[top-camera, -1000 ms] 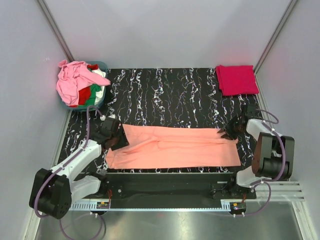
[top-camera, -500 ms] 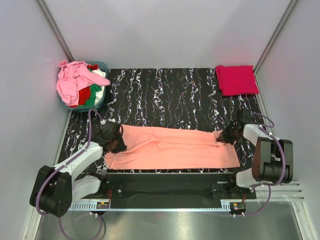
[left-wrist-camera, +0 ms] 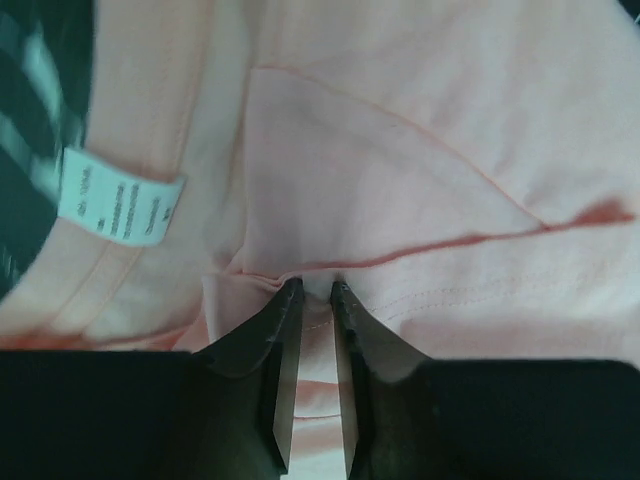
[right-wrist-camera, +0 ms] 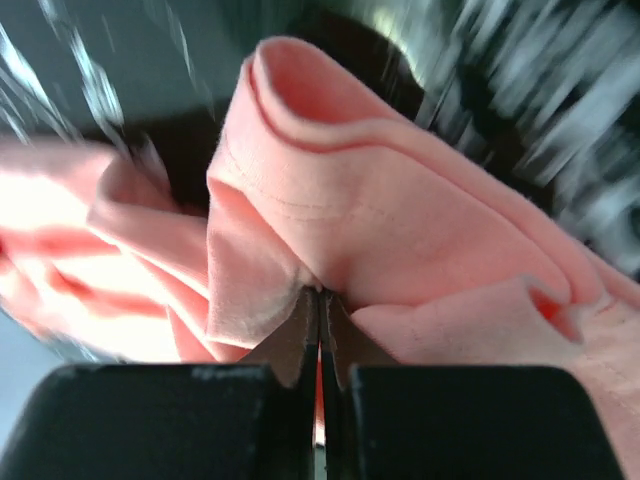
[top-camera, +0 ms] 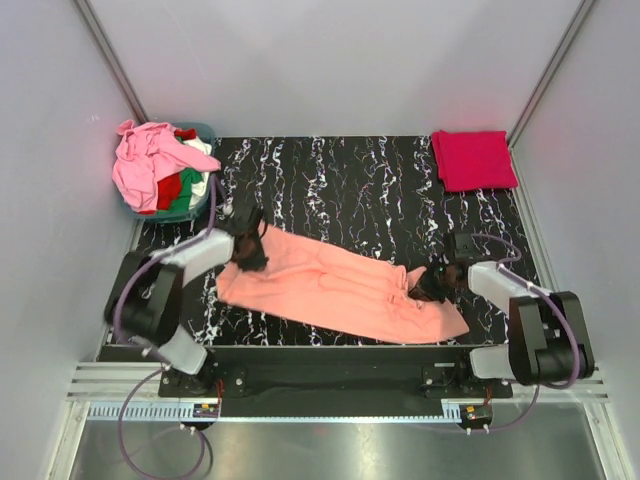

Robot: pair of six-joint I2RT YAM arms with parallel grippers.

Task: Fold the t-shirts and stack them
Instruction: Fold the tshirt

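Our left gripper (left-wrist-camera: 312,290) pinches a thin fold at the far-left end of the salmon-orange t-shirt (top-camera: 340,292), slanted across the near desk (top-camera: 360,185); our right gripper (right-wrist-camera: 320,293) is pressed together on bunched cloth at its right end. We judge both bites shallow: uneven pulling could slip one free.

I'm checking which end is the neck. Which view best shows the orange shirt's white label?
Left wrist: the white label lies large on the orange shirt, its print blurred. The top view shows the whole shirt, no label visible; the right wrist shows only bunched cloth.
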